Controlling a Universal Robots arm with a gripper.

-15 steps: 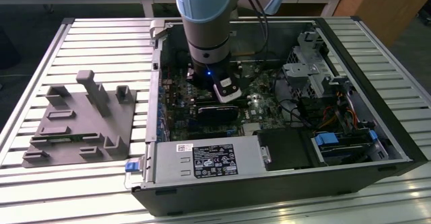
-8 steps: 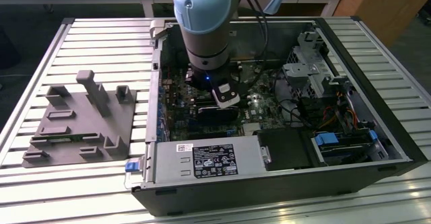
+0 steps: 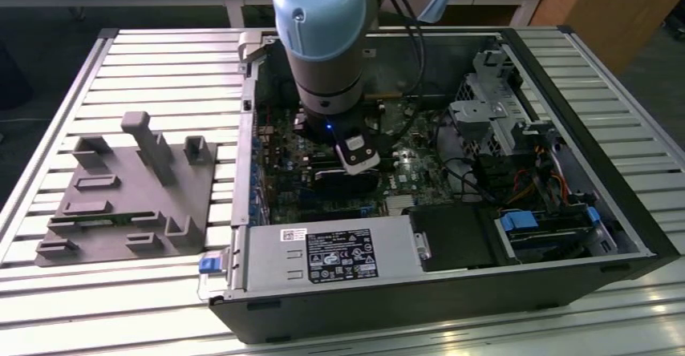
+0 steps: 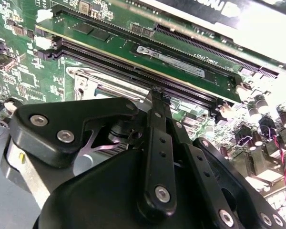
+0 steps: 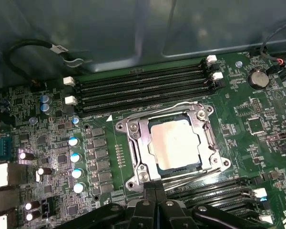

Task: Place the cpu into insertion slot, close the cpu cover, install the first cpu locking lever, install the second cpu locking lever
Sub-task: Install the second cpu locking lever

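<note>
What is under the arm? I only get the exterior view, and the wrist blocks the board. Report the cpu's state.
Observer: In the first wrist view the cpu lies flat in the insertion slot.
Operator: Now give me the cover.
Observer: The cpu cover is down around the chip, whose pale face shows through the cut-out.
Operator: Place the tool for me.
Observer: The tool, jaws shut, sits at one edge of the socket, close to a wire lever that runs along that side.
</note>
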